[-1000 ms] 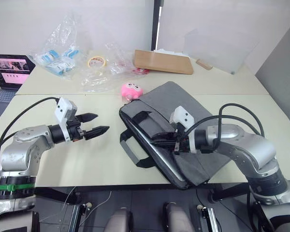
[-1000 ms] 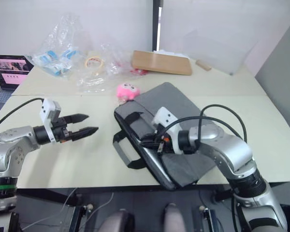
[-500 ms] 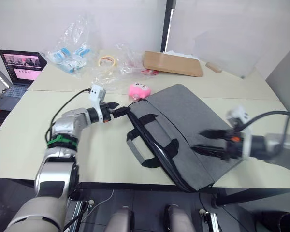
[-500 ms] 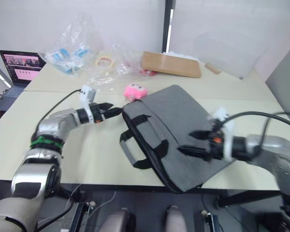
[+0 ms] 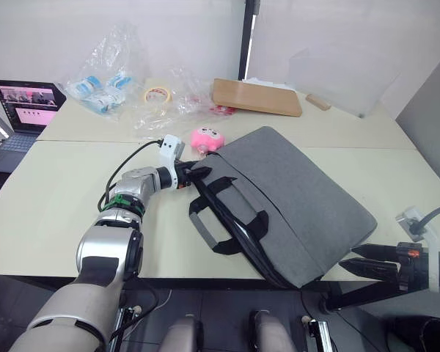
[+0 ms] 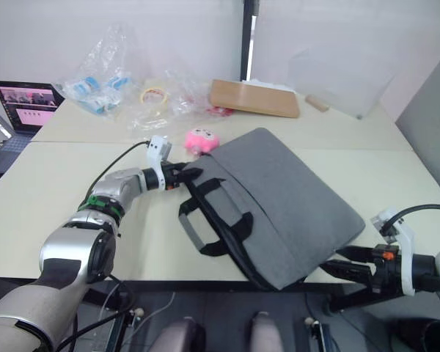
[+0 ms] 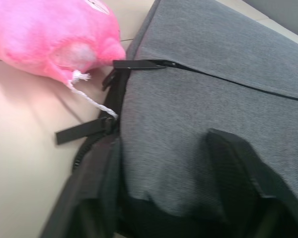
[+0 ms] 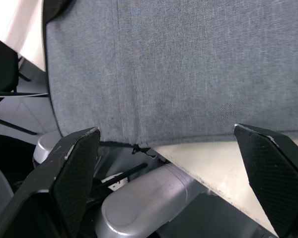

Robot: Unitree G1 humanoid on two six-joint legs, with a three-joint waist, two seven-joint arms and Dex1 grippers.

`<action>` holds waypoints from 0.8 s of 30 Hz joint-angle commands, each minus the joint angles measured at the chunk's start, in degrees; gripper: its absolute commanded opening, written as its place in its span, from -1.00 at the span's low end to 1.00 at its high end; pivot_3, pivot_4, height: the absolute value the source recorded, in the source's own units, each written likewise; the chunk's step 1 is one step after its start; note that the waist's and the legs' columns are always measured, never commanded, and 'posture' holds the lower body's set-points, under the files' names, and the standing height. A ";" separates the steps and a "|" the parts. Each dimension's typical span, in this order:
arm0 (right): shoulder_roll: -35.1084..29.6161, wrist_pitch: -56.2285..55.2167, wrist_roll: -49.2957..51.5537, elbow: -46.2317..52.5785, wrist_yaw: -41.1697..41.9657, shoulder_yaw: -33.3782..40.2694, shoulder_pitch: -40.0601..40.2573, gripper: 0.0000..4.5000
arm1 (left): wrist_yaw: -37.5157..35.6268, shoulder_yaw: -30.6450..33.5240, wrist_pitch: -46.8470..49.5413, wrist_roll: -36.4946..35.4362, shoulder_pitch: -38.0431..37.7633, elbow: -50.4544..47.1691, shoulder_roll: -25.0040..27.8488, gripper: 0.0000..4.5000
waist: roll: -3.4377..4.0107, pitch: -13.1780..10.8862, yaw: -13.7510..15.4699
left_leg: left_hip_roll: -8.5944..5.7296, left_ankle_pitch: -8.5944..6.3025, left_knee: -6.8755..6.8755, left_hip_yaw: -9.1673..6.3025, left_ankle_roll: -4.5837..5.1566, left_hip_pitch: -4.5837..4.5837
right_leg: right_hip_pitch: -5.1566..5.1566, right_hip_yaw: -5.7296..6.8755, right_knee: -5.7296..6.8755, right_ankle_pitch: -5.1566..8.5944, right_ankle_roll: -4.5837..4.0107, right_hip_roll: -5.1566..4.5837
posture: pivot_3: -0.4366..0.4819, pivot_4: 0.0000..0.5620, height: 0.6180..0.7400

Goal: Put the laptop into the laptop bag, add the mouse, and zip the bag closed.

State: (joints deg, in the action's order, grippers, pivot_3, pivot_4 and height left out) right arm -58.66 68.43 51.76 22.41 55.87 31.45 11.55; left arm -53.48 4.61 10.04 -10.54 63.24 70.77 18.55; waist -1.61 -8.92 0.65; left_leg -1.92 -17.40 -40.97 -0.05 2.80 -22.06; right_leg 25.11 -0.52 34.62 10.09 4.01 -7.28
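**Bag at the near worktop edge, left hand at its far corner**

The flat grey fabric laptop bag [image 5: 293, 202] with black strap handles lies diagonally on the cream worktop [image 5: 51, 213]. Its near corner overhangs the front edge. The long side facing the robot's left gapes along its black edging [image 5: 238, 238]; what lies inside cannot be made out. One strap handle splays out onto the worktop on that side.

The left hand [image 5: 194, 176] is at the bag's far left corner. In the left wrist view its two black fingers [image 7: 97, 198] stand apart over the grey fabric, close to the zip track and two black pull tabs [image 7: 82, 131]; whether they grip anything cannot be told.

The right hand [image 5: 363, 260] sits over the front edge of the worktop, just beside the overhanging corner. Its fingers [image 8: 74, 171] are spread wide and hold nothing.

A pink fluffy ball-shaped toy [image 5: 204, 138] touches the bag's far left corner. Behind it lie clear plastic bags [image 5: 103, 73], a roll of tape [image 5: 155, 94] and a flat brown board [image 5: 257, 97]. A small dark laptop with a lit pink screen [image 5: 26, 99] stands at the far left.

The worktop between the left arm and the front edge is bare, as is the strip to the right of the bag.
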 commanded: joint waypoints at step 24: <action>9.69 9.06 8.32 -4.23 -12.89 -0.48 -5.82 0.88 | -3.59 0.90 -0.37 2.04 -0.10 -2.17 1.49 -1.00 | 0.00 0.00 -0.04 | -0.03 -0.01 0.01 0.00 0.01 0.01 | 0.01 -0.02 0.00 -0.01 0.02 -0.03 | -0.05 -0.47 1.00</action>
State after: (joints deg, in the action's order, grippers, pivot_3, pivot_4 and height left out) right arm -49.20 77.43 59.02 17.75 44.20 29.79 6.29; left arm -56.20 5.46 10.13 -8.99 63.04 70.33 19.74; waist -1.61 -8.92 0.62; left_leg -1.94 -17.41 -40.96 -0.05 2.81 -22.05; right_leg 25.12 -0.54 34.62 10.08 4.03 -7.31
